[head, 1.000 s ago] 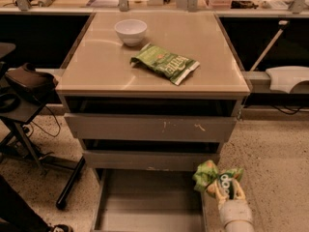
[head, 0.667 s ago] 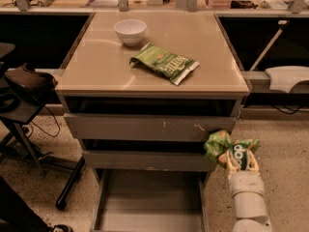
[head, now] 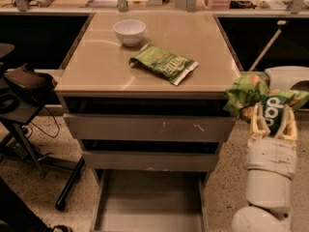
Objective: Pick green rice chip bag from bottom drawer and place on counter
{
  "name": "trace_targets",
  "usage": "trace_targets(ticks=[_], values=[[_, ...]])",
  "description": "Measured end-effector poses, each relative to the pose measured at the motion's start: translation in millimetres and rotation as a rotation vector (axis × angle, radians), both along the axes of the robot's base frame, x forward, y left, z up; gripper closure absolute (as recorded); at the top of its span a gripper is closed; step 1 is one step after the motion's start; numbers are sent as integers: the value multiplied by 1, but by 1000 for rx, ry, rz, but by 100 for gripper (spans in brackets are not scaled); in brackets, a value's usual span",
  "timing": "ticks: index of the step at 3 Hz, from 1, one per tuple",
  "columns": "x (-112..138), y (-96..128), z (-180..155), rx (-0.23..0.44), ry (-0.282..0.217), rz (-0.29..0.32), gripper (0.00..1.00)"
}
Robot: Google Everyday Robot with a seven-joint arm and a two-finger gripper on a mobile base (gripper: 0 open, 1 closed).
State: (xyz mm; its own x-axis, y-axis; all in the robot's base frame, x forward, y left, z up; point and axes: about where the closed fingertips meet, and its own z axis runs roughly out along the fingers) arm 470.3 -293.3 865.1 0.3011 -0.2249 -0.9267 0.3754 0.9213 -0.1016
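Note:
The green rice chip bag (head: pixel 251 94) is held up in the air at the right of the cabinet, about level with the edge of the counter (head: pixel 106 66). My gripper (head: pixel 273 121) is shut on it, with its pale fingers (head: pixel 259 123) on either side of the bag's dark round logo. The arm's white segments rise from the lower right corner. The bottom drawer (head: pixel 149 202) is pulled out at the bottom centre, its grey floor bare.
A longer flat green bag (head: pixel 163 63) with a white end and a white bowl (head: pixel 129 31) lie on the counter. Two grey drawer fronts (head: pixel 149 128) sit above the open drawer. A black stand (head: pixel 29 129) is at the left; a white object (head: pixel 287 76) sits at the right.
The gripper has lifted the green rice chip bag from just above the drawer's right side up to counter height, moving slightly right.

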Motion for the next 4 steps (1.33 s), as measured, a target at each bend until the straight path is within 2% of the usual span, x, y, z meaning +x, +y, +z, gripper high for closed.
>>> trace_targets(ticks=[1,2,3,4], values=[[-68,52,88,-92,-198,-13,100],[-80,75,112,-116,-249,-3,100],[-79,76,111,-114,-247,1,100],[-48,71,129,-143,-248,18,100]])
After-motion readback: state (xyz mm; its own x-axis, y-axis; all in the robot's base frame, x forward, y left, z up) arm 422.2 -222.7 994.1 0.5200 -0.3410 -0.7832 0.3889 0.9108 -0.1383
